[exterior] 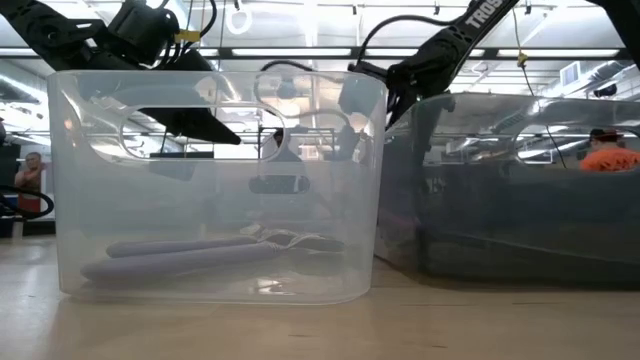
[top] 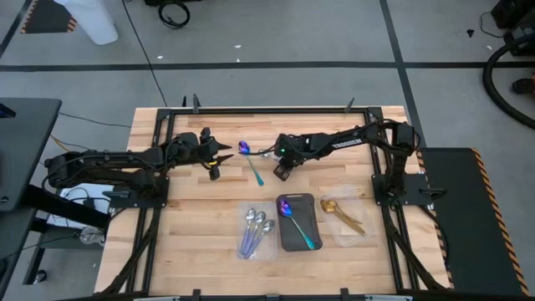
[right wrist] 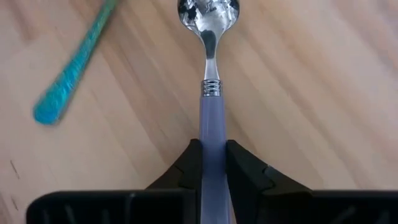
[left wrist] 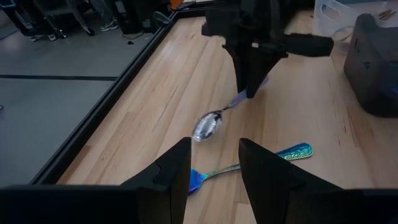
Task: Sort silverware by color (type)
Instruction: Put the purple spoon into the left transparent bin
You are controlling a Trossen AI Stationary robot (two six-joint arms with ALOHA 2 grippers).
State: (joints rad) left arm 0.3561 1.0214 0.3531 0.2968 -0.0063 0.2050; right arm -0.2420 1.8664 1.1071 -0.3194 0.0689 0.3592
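From above, the right gripper (top: pixel 282 160) hangs over the middle of the pale, planked wooden counter (top: pixel 201 217). An iridescent purple-blue spoon with a teal handle (top: pixel 250 161) lies just beside it. The left gripper (top: pixel 214 160) hovers nearby. Toward the near edge sit three small trays: a clear one with silver spoons (top: pixel 256 228), a dark one (top: pixel 298 222) (holding an iridescent spoon) and a clear one with gold spoons (top: pixel 344 215).

In the left wrist view its jaws stand open.

In the right wrist view its jaws clamp the lilac handle of a shiny silver-bowled spoon (right wrist: pixel 210 56).
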